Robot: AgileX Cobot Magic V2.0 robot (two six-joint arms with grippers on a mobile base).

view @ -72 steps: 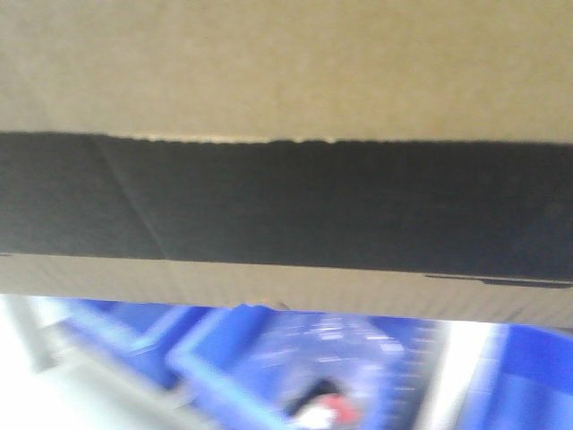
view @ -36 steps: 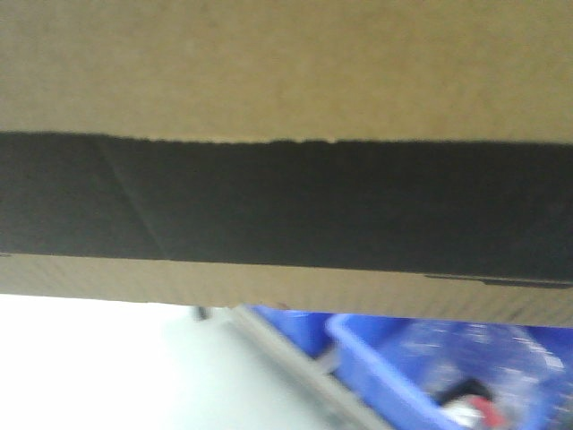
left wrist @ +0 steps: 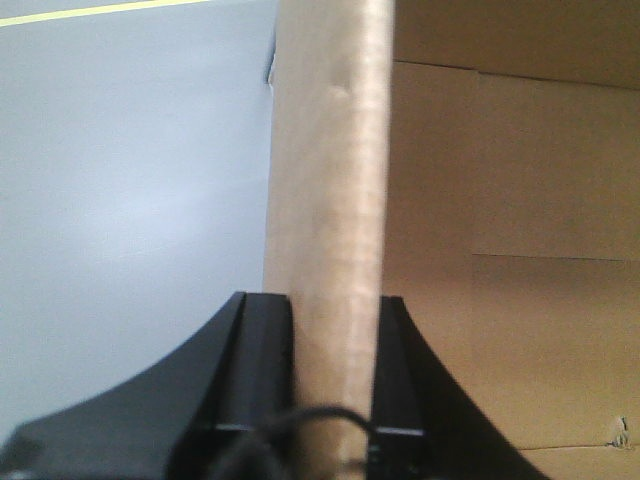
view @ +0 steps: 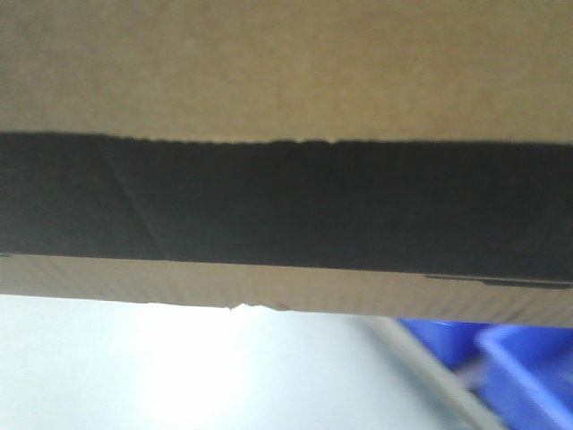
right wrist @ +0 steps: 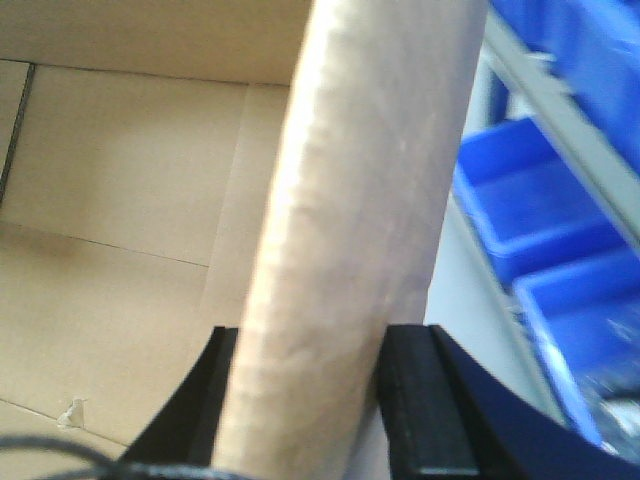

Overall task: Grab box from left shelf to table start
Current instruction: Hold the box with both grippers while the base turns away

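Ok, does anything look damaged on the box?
Only minor wear: the cardboard box has a small ragged nick on its lower edge in the front view. The left gripper and right gripper each clamp a side wall; nothing else stands out.

Storeroom or warehouse-type stock area (not a home). Blue plastic storage bins [right wrist: 540, 215] sit in rows on a grey metal shelf rail [right wrist: 580, 150], just right of the fingers [right wrist: 420, 400] of the right gripper [right wrist: 310, 345]. Left of the fingers [left wrist: 262, 370] of the left gripper [left wrist: 330, 310] is bare pale grey floor [left wrist: 130, 200], with a yellow marking line [left wrist: 100, 10] beyond. A plain corrugated cardboard carton [left wrist: 500, 250] sits between both finger pairs. The front view shows another blue bin [view: 528, 367], blurred.
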